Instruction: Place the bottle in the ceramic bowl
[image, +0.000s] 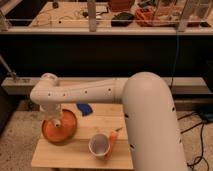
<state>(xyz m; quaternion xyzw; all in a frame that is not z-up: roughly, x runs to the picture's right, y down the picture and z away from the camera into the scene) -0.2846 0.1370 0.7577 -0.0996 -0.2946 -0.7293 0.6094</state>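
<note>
The ceramic bowl (64, 131), a wide orange-terracotta dish, sits on the left part of the small wooden table (75, 152). My gripper (52, 118) hangs straight down from the white arm over the left half of the bowl. A small pale whitish shape, the bottle (57, 122), shows at the gripper's lower end inside the bowl's rim. Most of the bottle is hidden by the gripper, and I cannot tell whether it is held or resting in the bowl.
A cup with a white inside (100, 145) stands near the table's front middle. A small orange object (114, 137) lies right of it. A small blue object (84, 108) lies at the table's back. A dark counter runs behind the table; cables trail on the floor at right.
</note>
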